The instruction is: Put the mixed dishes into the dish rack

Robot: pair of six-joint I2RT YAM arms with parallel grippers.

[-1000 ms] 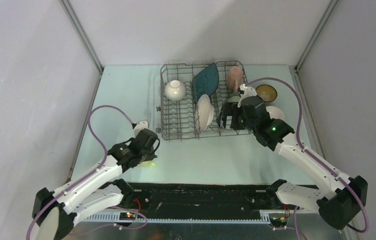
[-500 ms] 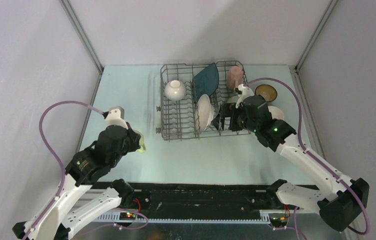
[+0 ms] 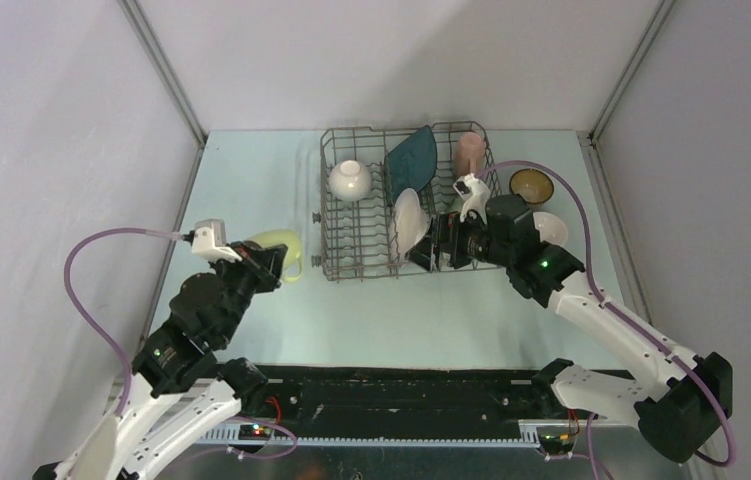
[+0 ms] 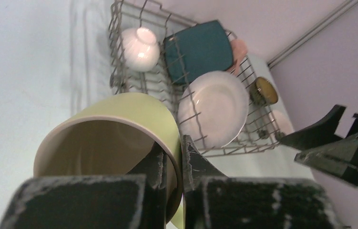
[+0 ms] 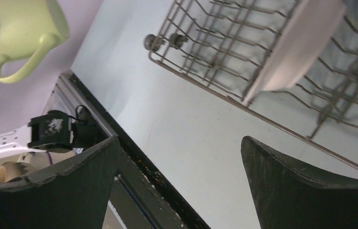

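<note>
1. I see the left gripper pinching the wall of the yellow-green mug, one finger inside the rim, one outside
2. The dish rack lies beyond those fingertips, apart from the mug
3. The right gripper has its fingers spread wide, with nothing between them
4. The white round plate leans in the rack just past the right fingertips; the teal square plate stands farther on
</note>
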